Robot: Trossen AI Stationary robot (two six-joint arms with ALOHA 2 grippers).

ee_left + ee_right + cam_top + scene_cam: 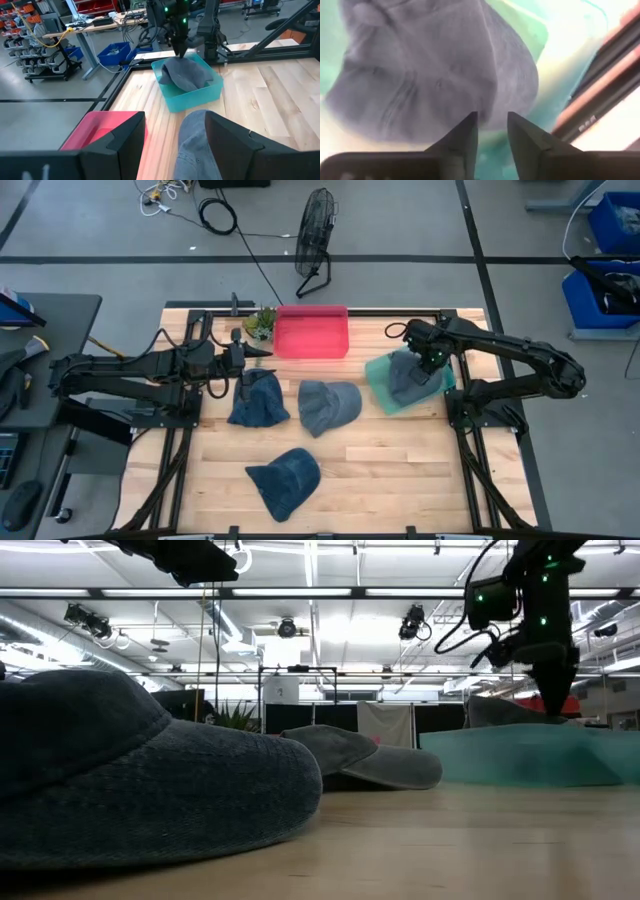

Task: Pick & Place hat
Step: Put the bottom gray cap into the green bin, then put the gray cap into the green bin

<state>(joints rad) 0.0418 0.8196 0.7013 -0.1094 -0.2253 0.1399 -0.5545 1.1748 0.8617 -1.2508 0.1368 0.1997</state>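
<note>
Several blue-grey denim hats are in view. One hat (405, 377) lies in the teal bin (378, 385); it also shows in the left wrist view as hat (186, 74) and close up as hat (435, 65). My right gripper (428, 358) points down over this hat's crown, its fingers a narrow gap apart (492, 120). Three more hats lie flat on the table: (258, 398), (328, 405), (285, 480). My left gripper (250, 352) hovers open (175, 135) high above the far-left hat, beside the red bin (311, 332). My right gripper comes from above, pointing down at the crown of the hat (182, 61) that lies in the teal bin. Whether its fingertips touch the cloth, I cannot tell.
A small potted plant (260, 322) stands at the far edge, left of the red bin. The black arm frames flank the table on both sides. Bare wood lies along the near edge, right of the nearest hat. A fan (315, 235) stands on the floor beyond.
</note>
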